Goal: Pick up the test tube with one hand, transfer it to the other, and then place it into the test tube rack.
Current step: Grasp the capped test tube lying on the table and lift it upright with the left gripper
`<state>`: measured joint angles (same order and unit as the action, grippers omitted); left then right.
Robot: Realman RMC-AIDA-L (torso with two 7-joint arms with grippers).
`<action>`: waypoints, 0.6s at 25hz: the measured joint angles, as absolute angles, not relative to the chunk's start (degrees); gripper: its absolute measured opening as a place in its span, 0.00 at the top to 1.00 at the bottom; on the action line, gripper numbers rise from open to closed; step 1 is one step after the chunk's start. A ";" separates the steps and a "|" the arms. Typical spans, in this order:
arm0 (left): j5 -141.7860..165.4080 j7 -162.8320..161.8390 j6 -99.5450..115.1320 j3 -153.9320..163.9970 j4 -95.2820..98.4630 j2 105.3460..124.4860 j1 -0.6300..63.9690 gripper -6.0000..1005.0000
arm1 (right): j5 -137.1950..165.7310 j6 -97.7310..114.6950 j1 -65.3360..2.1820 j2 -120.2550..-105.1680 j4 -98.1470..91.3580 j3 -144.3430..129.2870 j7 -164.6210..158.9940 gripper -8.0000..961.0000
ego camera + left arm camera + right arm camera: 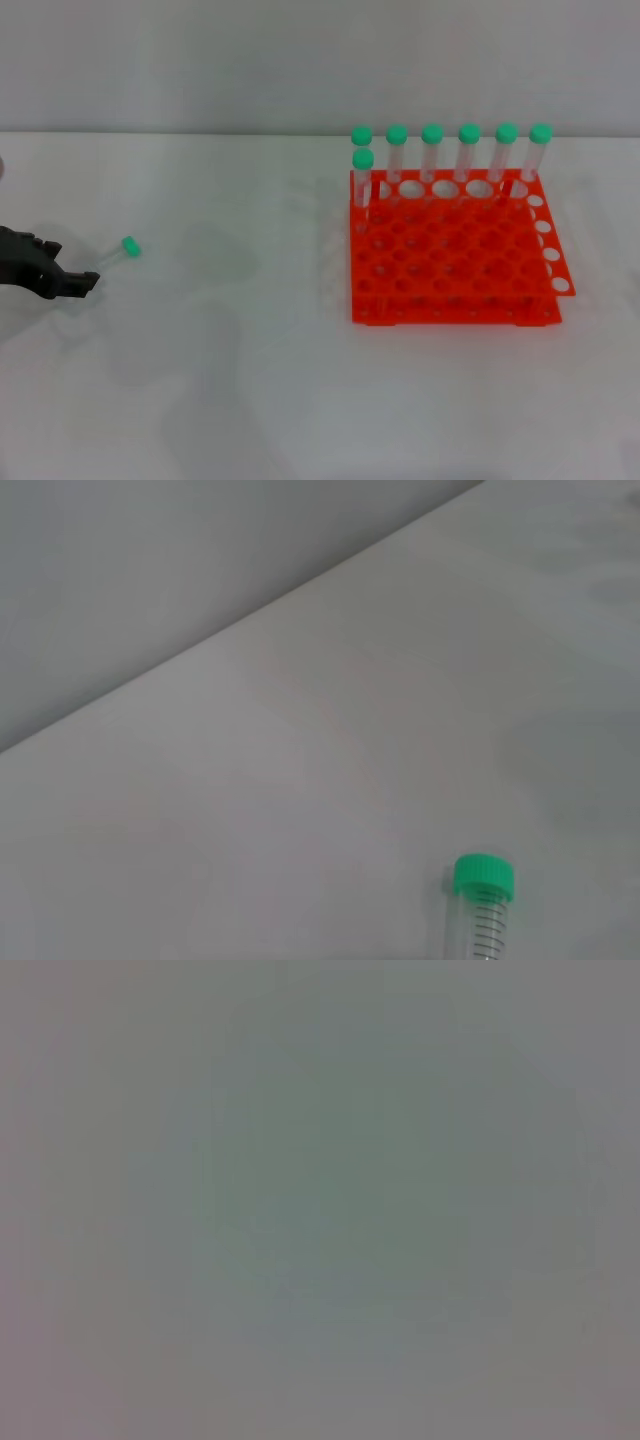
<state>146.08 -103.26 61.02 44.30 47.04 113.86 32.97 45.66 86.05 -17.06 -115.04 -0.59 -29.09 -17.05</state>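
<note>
The test tube lies on the white table at the left, a slim clear tube with its green cap pointing away from my left gripper. It also shows in the left wrist view, cap up. My left gripper, a black hand, reaches in from the left edge, its tip close to the tube's bottom end; I cannot tell whether it touches the tube. The orange-red test tube rack stands at the right. My right gripper is out of view; the right wrist view shows only plain grey.
Several identical green-capped tubes stand upright along the rack's far row, with one more just in front at its left end. The white table runs back to a pale wall.
</note>
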 joint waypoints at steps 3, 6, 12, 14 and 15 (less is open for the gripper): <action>145.97 -103.26 60.57 44.29 47.03 114.12 32.93 0.25 | 45.69 85.97 -17.05 -115.04 -0.61 -29.09 -17.05 0.11; 146.06 -103.20 60.42 44.34 46.97 114.41 32.99 0.32 | 45.70 85.95 -17.05 -115.04 -0.62 -29.09 -17.05 0.11; 146.09 -103.08 60.17 46.08 46.52 114.72 33.05 0.52 | 45.71 85.95 -17.05 -115.04 -0.61 -29.09 -17.05 0.11; 146.18 -103.08 60.09 46.50 46.50 114.91 33.02 0.54 | 45.70 85.95 -17.05 -115.05 -0.58 -29.09 -17.05 0.11; 146.51 -103.09 60.06 46.56 46.50 114.99 33.03 0.55 | 45.70 85.95 -17.05 -115.05 -0.58 -29.09 -17.05 0.11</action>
